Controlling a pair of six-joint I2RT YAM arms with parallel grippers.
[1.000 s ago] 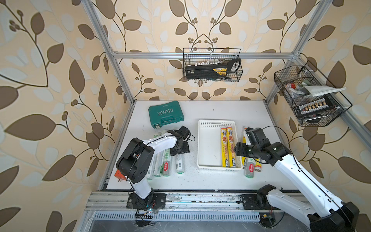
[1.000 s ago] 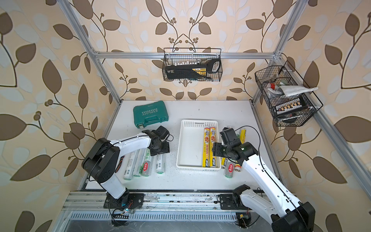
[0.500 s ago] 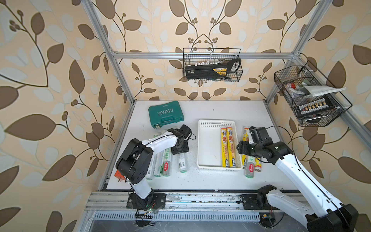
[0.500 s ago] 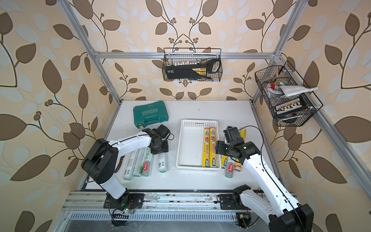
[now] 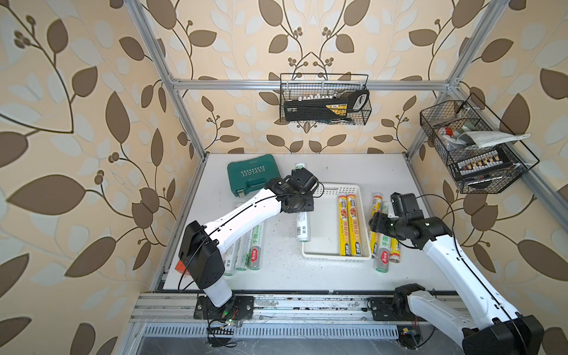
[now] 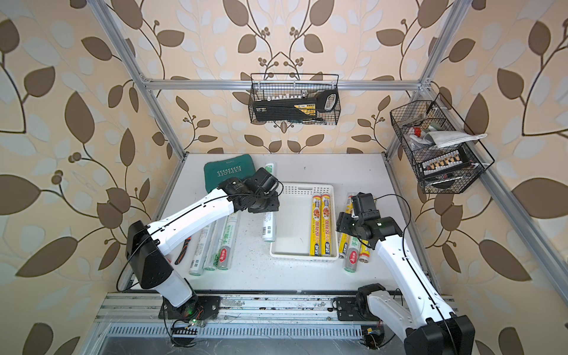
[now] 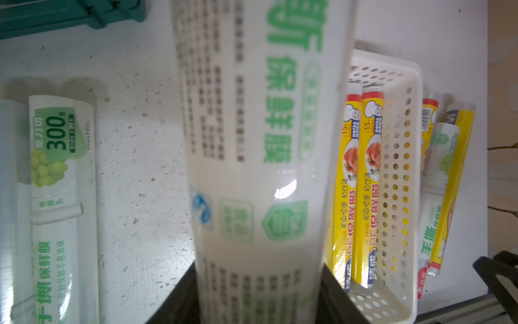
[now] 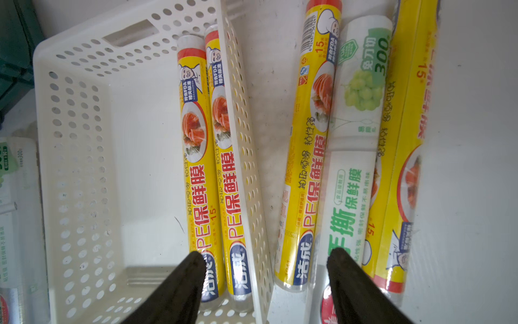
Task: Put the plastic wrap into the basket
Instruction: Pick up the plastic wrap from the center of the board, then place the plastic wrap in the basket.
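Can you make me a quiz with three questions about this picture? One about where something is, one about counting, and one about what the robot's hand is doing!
1. Where is the green case?
A) hanging up high
B) at the back of the table
C) on the floor

2. How many yellow rolls lie in the white basket?
A) none
B) two
C) five

3. What is the left gripper doing?
A) shut on a white roll
B) open and empty
C) shut on the green case

Answers:
1 B, it sits on the table beyond the left arm.
2 B, two lie side by side against one wall.
3 A, the left wrist view shows it clamped around the roll.
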